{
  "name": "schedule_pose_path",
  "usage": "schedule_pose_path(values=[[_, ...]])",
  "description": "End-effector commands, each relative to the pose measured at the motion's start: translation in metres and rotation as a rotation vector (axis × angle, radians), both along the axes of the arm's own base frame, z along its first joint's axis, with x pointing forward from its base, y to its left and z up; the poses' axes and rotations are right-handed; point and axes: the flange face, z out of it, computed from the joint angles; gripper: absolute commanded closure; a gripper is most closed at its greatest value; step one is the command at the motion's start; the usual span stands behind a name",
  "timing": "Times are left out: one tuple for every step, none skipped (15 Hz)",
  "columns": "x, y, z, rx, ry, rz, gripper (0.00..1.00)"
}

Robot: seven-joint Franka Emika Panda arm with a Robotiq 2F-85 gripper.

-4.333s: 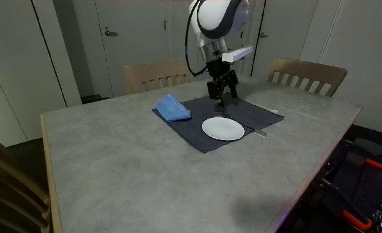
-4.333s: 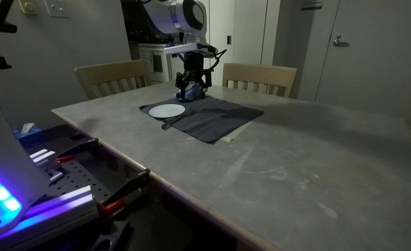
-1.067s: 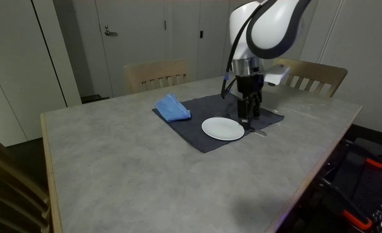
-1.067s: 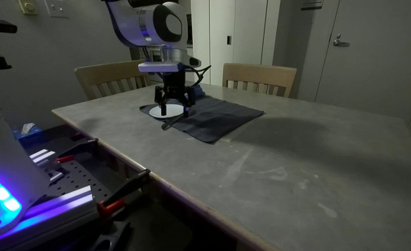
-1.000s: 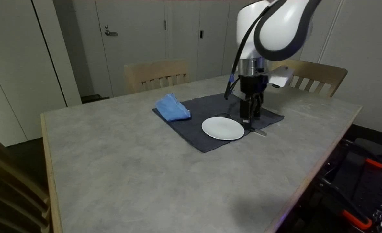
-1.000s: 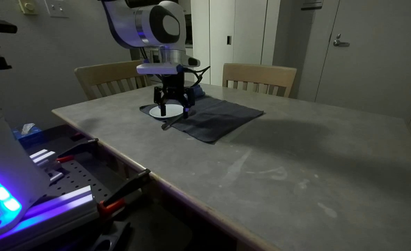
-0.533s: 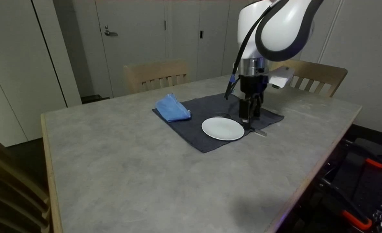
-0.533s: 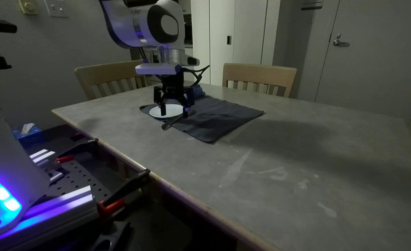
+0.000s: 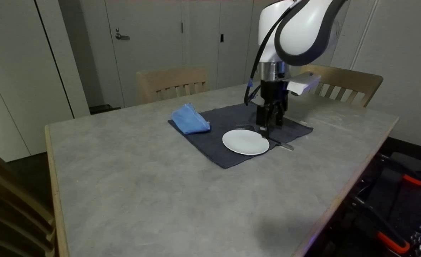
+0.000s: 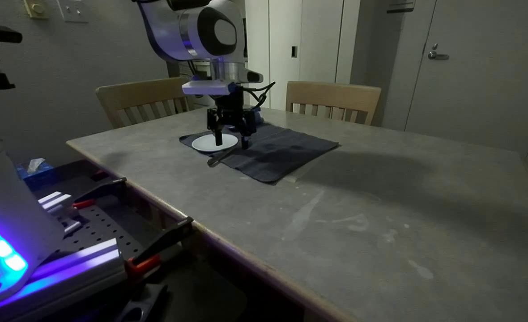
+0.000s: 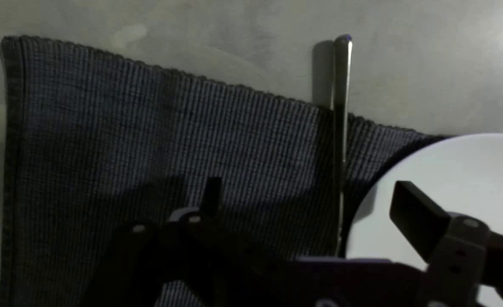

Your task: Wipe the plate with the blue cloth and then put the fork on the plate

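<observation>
- plate (image 9: 245, 142): plain white;
- cloth (image 9: 190, 119): light blue;
- mat (image 11: 149, 132): dark grey, finely ribbed in the wrist view;
- fork (image 11: 341, 98): silvery, bright and dark streaks along it;
- table (image 10: 380, 273): mottled grey, smudged paler in an exterior view;
- gripper (image 10: 232, 142): black;
- arm (image 9: 303, 32): white, with bands of dark grey and silver;
- chairs (image 9: 175, 77): tan to dark brown;
- lights (image 10: 1, 247): bluish white, ringed in blue and purple;
- clamps (image 10: 143, 264): black and orange-red

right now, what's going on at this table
A robot arm reaches over the table, its gripper open and holding nothing. In the wrist view the fork shows between the jaws, with one jaw over the plate, so it is probably about to grab the fork. The fork lies close beside the plate, its handle sticking out past the dark placemat. The blue cloth rests at one corner of the placemat. Whether the plate has been wiped can't be told.
</observation>
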Motion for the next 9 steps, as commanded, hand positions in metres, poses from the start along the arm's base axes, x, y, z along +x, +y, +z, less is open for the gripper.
schedule_pose_path(values=[[0.0095, -0.009, -0.0032, -0.02, 0.002, -0.037, 0.0], [0.0105, -0.0114, -0.0037, -0.024, 0.003, -0.043, 0.0], [0.0113, -0.0131, -0.0059, -0.027, 0.008, -0.048, 0.0], [0.0114, -0.0148, -0.0072, -0.027, 0.012, -0.052, 0.0], [0.0115, -0.016, -0.0085, -0.029, 0.015, -0.056, 0.0], [0.0109, -0.0168, -0.0089, -0.029, 0.017, -0.057, 0.0], [0.0104, -0.0174, -0.01, -0.03, 0.019, -0.059, 0.0], [0.0096, -0.0177, -0.011, -0.03, 0.021, -0.06, 0.0], [0.0087, -0.0177, -0.0126, -0.028, 0.023, -0.061, 0.0]])
